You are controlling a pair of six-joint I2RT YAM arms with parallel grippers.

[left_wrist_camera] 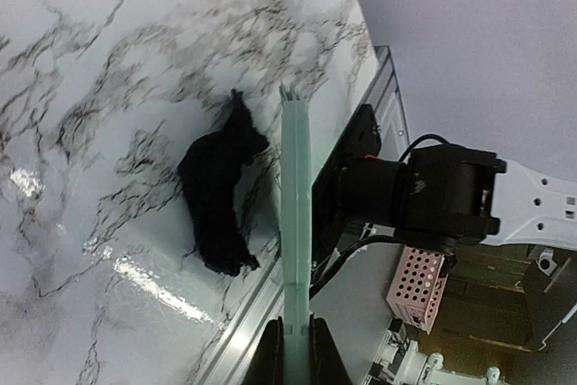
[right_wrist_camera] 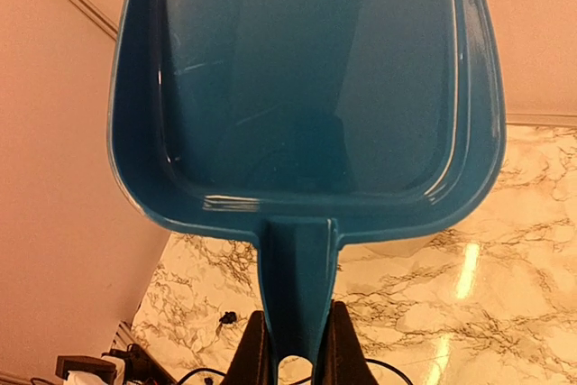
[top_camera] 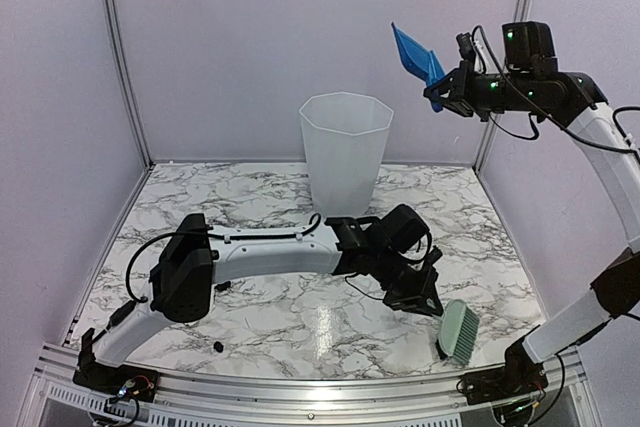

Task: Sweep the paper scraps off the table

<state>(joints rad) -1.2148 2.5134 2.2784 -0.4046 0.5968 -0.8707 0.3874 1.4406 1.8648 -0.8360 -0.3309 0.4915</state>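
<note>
**Top external view.** We see the table (top_camera: 270, 322), a white marble-patterned slab with grey veins and a metal front edge. Plain pale walls (top_camera: 250, 37) enclose it. A faceted, translucent white bin (top_camera: 345, 152) stands upright at the rear. We find one small dark paper scrap (top_camera: 218, 347) near the front edge, left of centre. It lies well apart from the left gripper (top_camera: 432, 309), which sits low at the right and pinches the ribbed, pale green brush (top_camera: 460, 332). The right gripper (top_camera: 440, 85) is raised above and to the right of the bin, clamped on the blue dustpan (top_camera: 412, 55).

**Left wrist view.** The fingers (left_wrist_camera: 268, 360) are pressed onto the brush's thin edge. A black tufted mass (left_wrist_camera: 216, 196) sits just beside the brush on the glossy table. We cannot tell whether it is bristle or paper.

**Right wrist view.** The right fingers (right_wrist_camera: 251, 351) pinch the handle of the smooth, glossy, tray-shaped dustpan, with the table below.
</note>
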